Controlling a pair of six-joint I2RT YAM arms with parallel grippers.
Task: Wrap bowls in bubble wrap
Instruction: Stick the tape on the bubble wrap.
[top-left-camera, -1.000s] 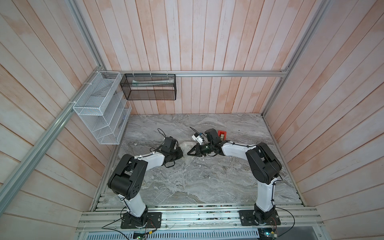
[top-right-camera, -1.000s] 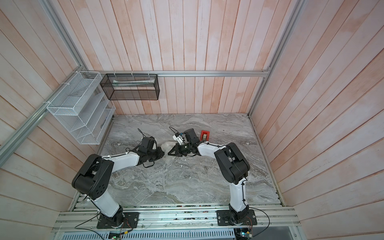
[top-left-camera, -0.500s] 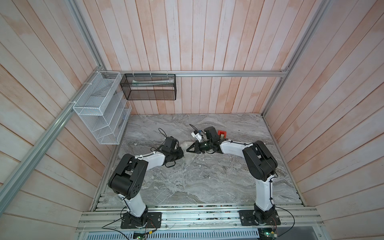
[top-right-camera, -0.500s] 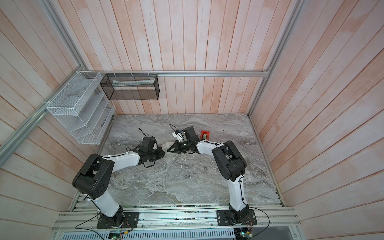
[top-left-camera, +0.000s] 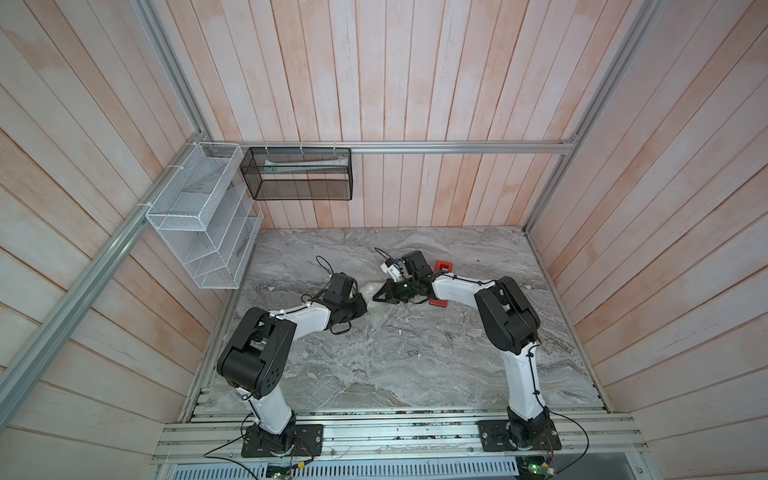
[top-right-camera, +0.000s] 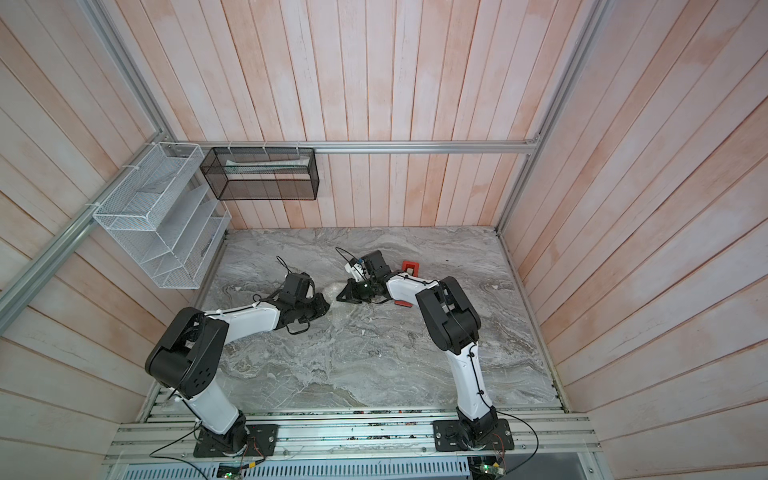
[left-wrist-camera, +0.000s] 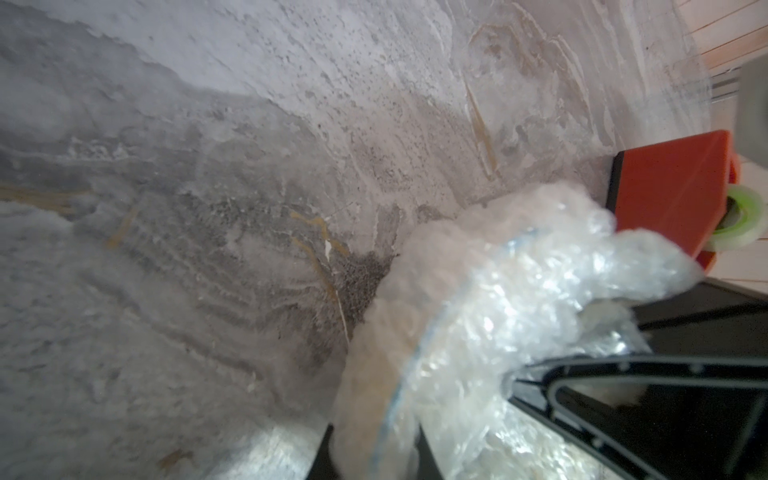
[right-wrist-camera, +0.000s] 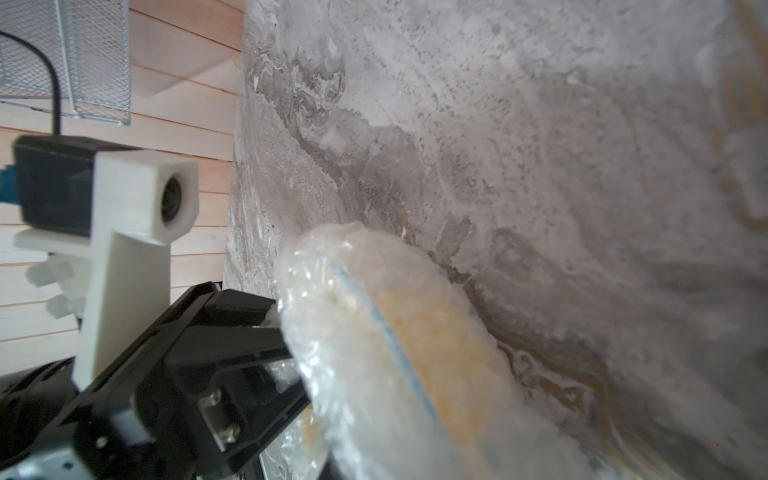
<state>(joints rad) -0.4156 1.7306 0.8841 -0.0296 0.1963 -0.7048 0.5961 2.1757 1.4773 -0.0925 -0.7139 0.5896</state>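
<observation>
The bowl (left-wrist-camera: 374, 353) stands on edge under clear bubble wrap (left-wrist-camera: 519, 270), its blue rim line showing through. My left gripper (left-wrist-camera: 374, 453) is shut on the wrapped rim, one dark finger on each side. In the right wrist view the same bowl (right-wrist-camera: 432, 332) shows yellow-orange through the bubble wrap (right-wrist-camera: 324, 299). My right gripper (right-wrist-camera: 353, 461) is shut on the wrap at the bundle's edge. In both top views the two grippers (top-left-camera: 360, 308) (top-left-camera: 379, 296) meet tip to tip over a small whitish bundle (top-left-camera: 371, 289) mid-table.
A red tape dispenser (top-left-camera: 442, 266) (left-wrist-camera: 673, 195) stands just behind my right wrist, with a green-white tape roll (left-wrist-camera: 744, 220) on it. A white wire rack (top-left-camera: 199, 216) and a black mesh basket (top-left-camera: 299, 174) hang on the walls. The table top is grey marble (top-left-camera: 415, 357).
My right gripper has edged a little towards the left gripper and the bundle. The left arm has stayed where it was.
</observation>
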